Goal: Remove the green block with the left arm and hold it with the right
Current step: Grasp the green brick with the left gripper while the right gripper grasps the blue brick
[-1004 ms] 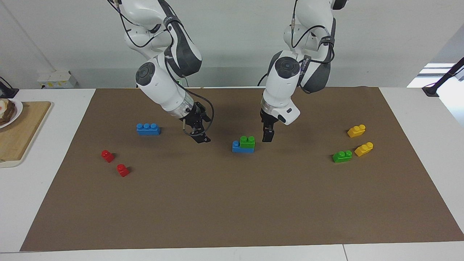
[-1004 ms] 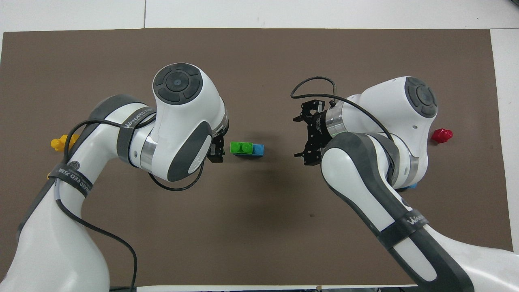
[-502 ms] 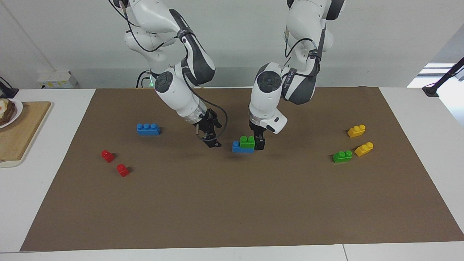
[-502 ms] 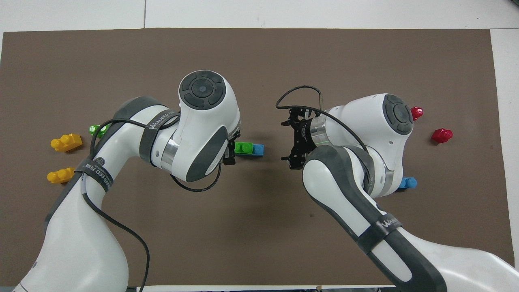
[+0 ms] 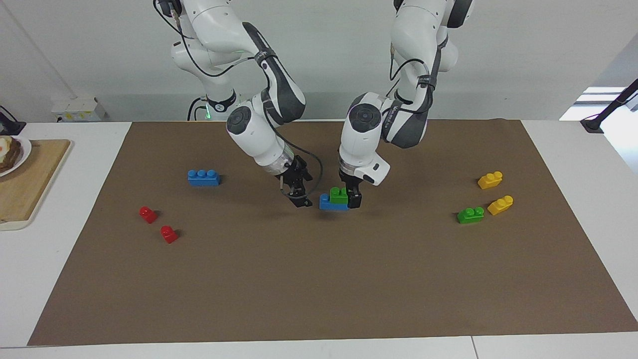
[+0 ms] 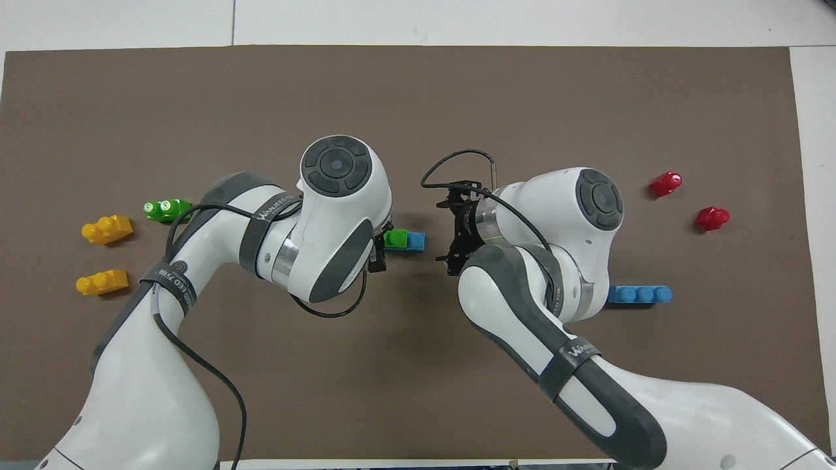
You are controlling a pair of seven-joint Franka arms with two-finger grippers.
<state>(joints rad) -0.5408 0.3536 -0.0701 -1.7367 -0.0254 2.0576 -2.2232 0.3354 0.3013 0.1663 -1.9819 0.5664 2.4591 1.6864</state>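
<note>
Green block (image 5: 339, 195) is seen seated on top of a longer blue brick (image 5: 326, 203) near the middle of the brown mat (image 5: 319, 279), at the end of that brick toward the left arm's end of the table; the two are not yet separated. The left gripper (image 5: 353, 198) has been brought down at the green block, its fingers spread wide and standing about the block's end, with one dark fingertip visible just beside it; no closed grip on it is shown, and from the overhead view little of the block is covered by the left arm's wrist, so the green block (image 6: 394, 238) and the blue brick are both seen. The right gripper (image 5: 300, 199) is still moving in above the table, just beside the free end of the blue brick, jaws also fully spread and with nothing in them; contact with the brick cannot be confirmed. The task is judged to be at the approach stage: nothing has been grasped, pulled off or handed over. What is left is thought to be the closing of the left fingers on the green block, the steadying of the blue brick by the right gripper, and the pull apart. A second green brick (image 5: 470, 215), two yellow bricks (image 5: 490, 180), another blue brick (image 5: 203, 177) and two red pieces (image 5: 148, 214) lie well apart, untouched.
</note>
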